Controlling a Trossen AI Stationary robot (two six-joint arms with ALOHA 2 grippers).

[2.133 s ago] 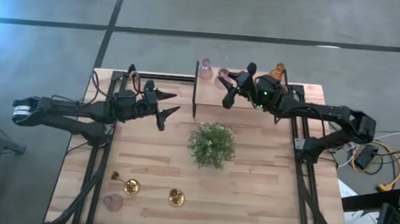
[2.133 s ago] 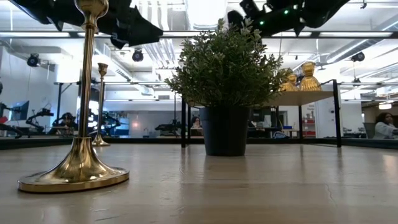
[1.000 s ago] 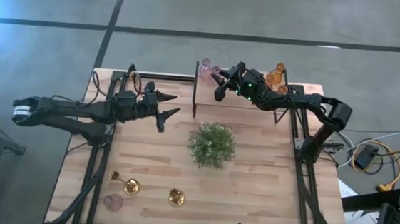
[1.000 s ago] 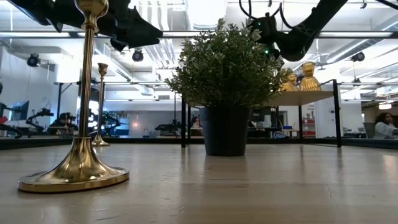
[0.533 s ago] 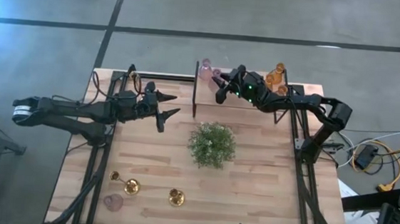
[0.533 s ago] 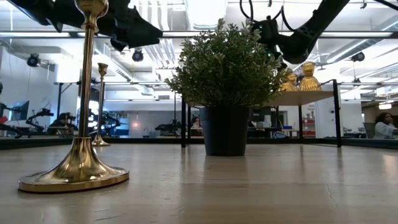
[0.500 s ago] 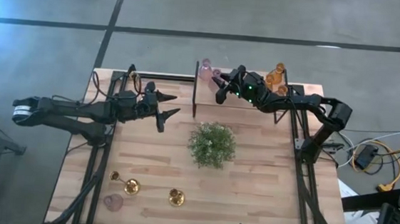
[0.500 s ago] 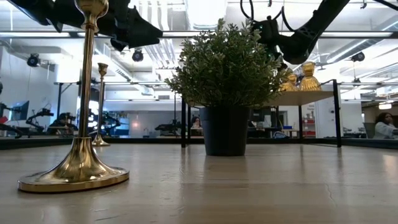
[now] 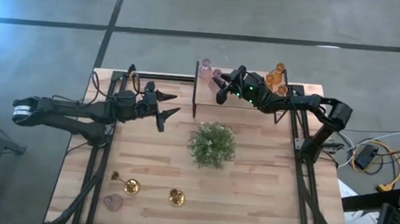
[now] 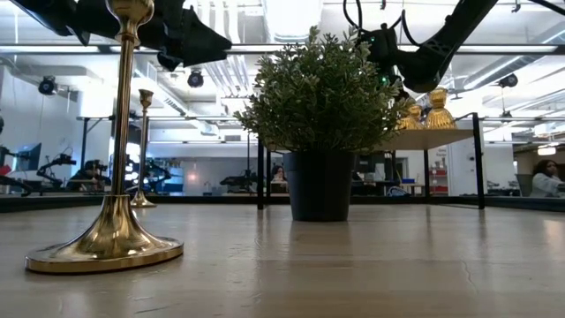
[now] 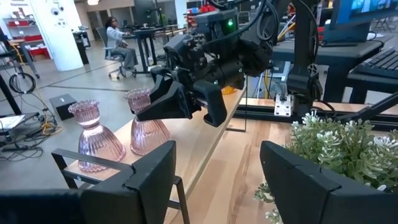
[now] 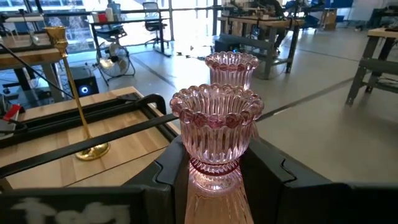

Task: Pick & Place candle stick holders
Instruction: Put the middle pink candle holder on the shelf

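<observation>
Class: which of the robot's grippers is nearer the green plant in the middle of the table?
Right, narrowly. The right gripper is up at the pink holder on the shelf behind the plant; the left gripper hangs off to the plant's left.

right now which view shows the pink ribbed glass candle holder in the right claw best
The right wrist view: the pink ribbed glass candle holder fills the picture, its neck between the right claw's fingers. The left wrist view shows it side-on on the shelf beside a second one. The high view gives a small pink spot. In the low view the plant hides it.

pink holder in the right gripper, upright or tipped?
Upright: the pink holder stands rim-up between the right gripper fingers, on the shelf.
</observation>
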